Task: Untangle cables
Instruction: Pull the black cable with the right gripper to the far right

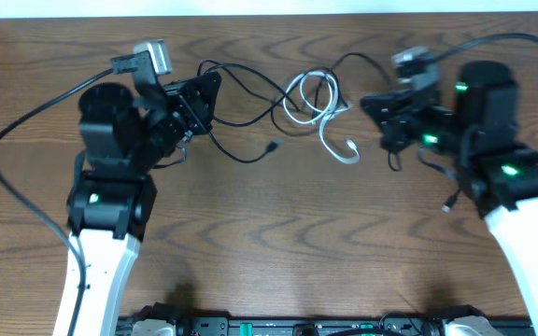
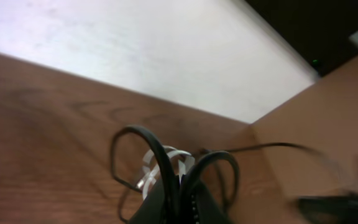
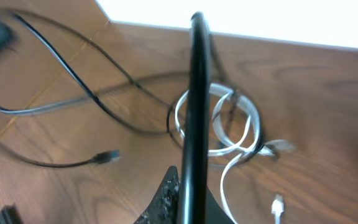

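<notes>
Currently both sets of fingers are pressed together, each pinching black cable. The left fingers hold black cable, with two loops arching out past the tips. The white cable shows just behind those loops. The right fingers pinch a black strand that runs straight up the middle of the right wrist view.

From overhead, the tangle hangs in the air between the two arms, toward the far edge. The white cable is coiled in the centre, and its tail curls back toward the arm bases to the white plug. Black strands cross the coil and run left to the left fingers. A loose black plug dangles above the wood between the left fingers and the coil. Another black strand arcs from the coil to the right arm. I can't tell whether both grips are on the same cable.
</notes>
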You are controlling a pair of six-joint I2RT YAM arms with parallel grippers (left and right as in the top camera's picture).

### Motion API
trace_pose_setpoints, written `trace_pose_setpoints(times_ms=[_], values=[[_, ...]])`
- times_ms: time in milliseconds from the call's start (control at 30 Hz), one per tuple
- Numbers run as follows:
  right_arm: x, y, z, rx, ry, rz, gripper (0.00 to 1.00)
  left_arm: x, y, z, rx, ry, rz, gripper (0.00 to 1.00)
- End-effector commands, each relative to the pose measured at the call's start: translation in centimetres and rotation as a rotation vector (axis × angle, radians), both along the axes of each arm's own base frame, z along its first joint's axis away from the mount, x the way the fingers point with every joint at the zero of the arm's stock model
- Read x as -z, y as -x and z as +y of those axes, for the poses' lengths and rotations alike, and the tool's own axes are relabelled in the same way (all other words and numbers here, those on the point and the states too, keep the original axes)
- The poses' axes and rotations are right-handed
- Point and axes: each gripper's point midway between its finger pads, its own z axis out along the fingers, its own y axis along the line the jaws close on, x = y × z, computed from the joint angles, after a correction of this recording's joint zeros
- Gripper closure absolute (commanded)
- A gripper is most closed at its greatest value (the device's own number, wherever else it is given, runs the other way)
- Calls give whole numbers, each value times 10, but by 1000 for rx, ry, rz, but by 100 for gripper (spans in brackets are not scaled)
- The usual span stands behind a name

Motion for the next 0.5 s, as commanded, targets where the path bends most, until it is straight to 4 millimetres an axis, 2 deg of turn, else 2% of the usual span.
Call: trace_pose_setpoints(times_ms=[0,100,300,467], values=[[-48,5,-31,88,-24,-88,99,16,-17,11,-54,-91,7,92],[-61,4,-48,136,-23,-99,99,35,-28,23,-124,-136,56,92],[-82,-3,-65,191,-23,-149,99,78,-37,58,-294,-277,185,92],[-101,-20,-84,276,-14,-143,99,98,-36,74,-332,-299,264,93]])
